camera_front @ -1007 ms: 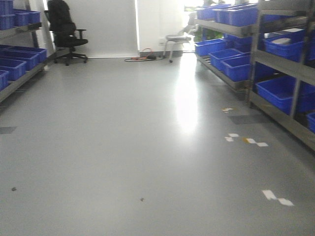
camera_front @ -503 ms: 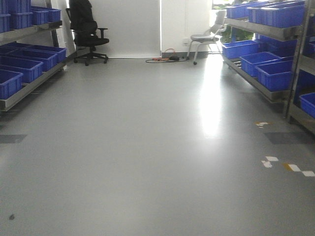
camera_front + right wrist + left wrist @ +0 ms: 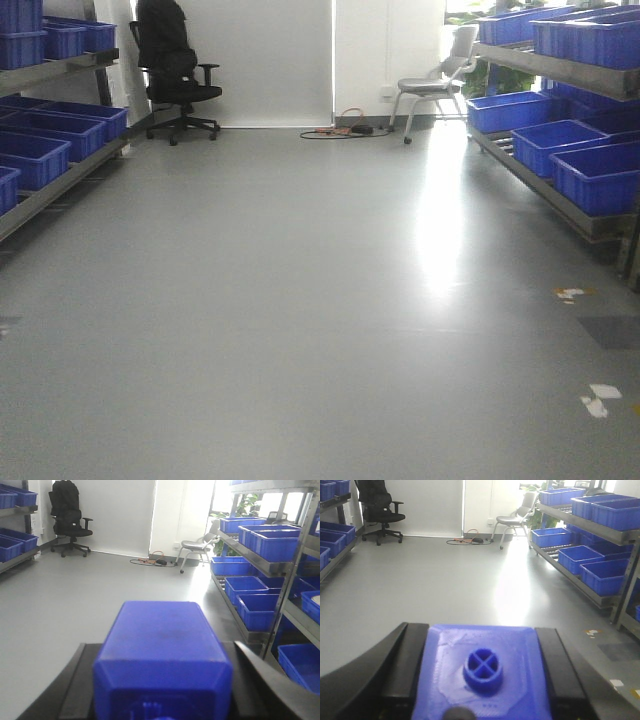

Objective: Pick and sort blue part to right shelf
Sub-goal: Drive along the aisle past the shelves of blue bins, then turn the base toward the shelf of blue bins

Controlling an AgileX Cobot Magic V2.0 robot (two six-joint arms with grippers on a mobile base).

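In the left wrist view a blue part (image 3: 482, 667), a flat piece with a round cross-ribbed boss, sits between the black fingers (image 3: 411, 652) of my left gripper (image 3: 481, 635), which is shut on it. The right wrist view shows a second blue part (image 3: 162, 650), a blocky piece, held between the black fingers (image 3: 80, 682) of my right gripper (image 3: 162, 660), also shut. The right shelf (image 3: 560, 72) with blue bins (image 3: 560, 135) runs along the right side of the aisle, apart from both grippers. Neither gripper shows in the front view.
A left shelf (image 3: 60, 185) carries more blue bins (image 3: 35, 158). At the far wall stand a black office chair (image 3: 172, 70), a grey chair (image 3: 435, 85) and a cable (image 3: 340, 130) on the floor. Tape marks (image 3: 600, 400) lie on the grey floor at the right.
The front view has swung left and advanced down the aisle. The right shelf and the tape marks have slid toward the right edge, and the chairs look nearer.
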